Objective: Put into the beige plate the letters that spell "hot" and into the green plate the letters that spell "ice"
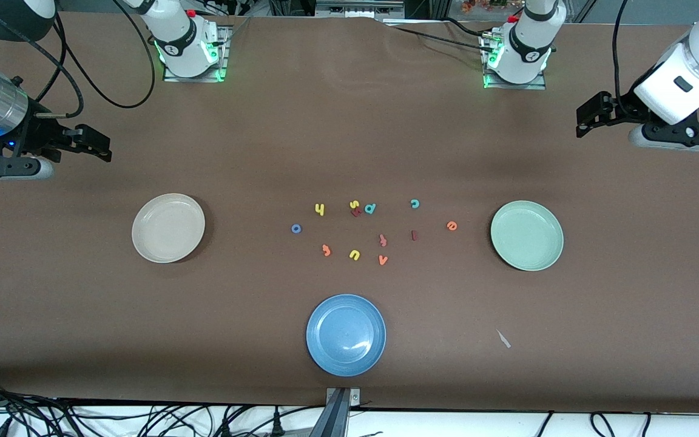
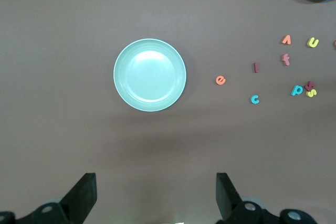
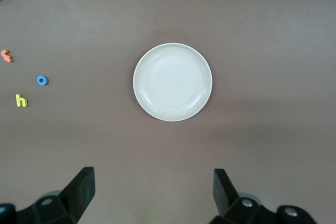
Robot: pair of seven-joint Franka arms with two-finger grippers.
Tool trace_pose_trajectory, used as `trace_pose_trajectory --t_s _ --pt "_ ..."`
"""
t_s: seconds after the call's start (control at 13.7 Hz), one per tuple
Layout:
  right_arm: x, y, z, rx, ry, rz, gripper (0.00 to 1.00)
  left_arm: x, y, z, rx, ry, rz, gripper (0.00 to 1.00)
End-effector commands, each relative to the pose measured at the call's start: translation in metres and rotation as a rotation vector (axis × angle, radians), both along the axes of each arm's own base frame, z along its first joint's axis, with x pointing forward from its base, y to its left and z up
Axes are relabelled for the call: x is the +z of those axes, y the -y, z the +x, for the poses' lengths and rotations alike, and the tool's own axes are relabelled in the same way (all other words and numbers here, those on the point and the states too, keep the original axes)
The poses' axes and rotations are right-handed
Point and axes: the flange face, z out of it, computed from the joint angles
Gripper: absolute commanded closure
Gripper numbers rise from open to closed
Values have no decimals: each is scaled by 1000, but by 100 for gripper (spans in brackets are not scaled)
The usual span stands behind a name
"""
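The beige plate [image 1: 168,228] [image 3: 172,82] lies toward the right arm's end and holds nothing. The green plate [image 1: 526,235] [image 2: 149,74] lies toward the left arm's end, also bare. Between them on the table are the yellow h [image 1: 320,209] [image 3: 21,100], blue o [image 1: 296,229] [image 3: 42,80], orange t [image 1: 326,250] [image 3: 6,55], dark red i [image 1: 414,235] [image 2: 255,67], teal c [image 1: 414,203] [image 2: 254,98] and orange e [image 1: 452,226] [image 2: 220,80]. My left gripper [image 1: 581,121] [image 2: 156,198] hangs open, high up by the green plate. My right gripper [image 1: 102,145] [image 3: 154,195] hangs open by the beige plate.
A blue plate [image 1: 346,334] sits nearer the front camera than the letters. Other letters lie among the task's: yellow u [image 1: 354,255], orange v [image 1: 383,260], a pinkish-red hooked one [image 1: 382,240], teal d [image 1: 370,208], yellow s [image 1: 354,204]. A small pale scrap [image 1: 503,338] lies nearer the camera than the green plate.
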Motion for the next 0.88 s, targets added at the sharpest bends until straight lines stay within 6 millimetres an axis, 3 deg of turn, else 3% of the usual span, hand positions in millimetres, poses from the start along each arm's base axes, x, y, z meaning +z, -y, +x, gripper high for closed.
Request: trace_pose_trajectory --t_s 0.0,0.29,0.66,0.8 --pt "5 -1 1 -3 -7 14 0 -1 8 4 -33 -12 12 0" --pt "5 -1 1 -4 -7 14 0 -27 43 24 -95 -47 6 0" --pt "5 -1 1 -4 -7 14 0 -95 97 51 -171 -89 -11 0" --pt "4 -1 1 -4 -9 14 0 -136 119 65 -198 -101 -20 0"
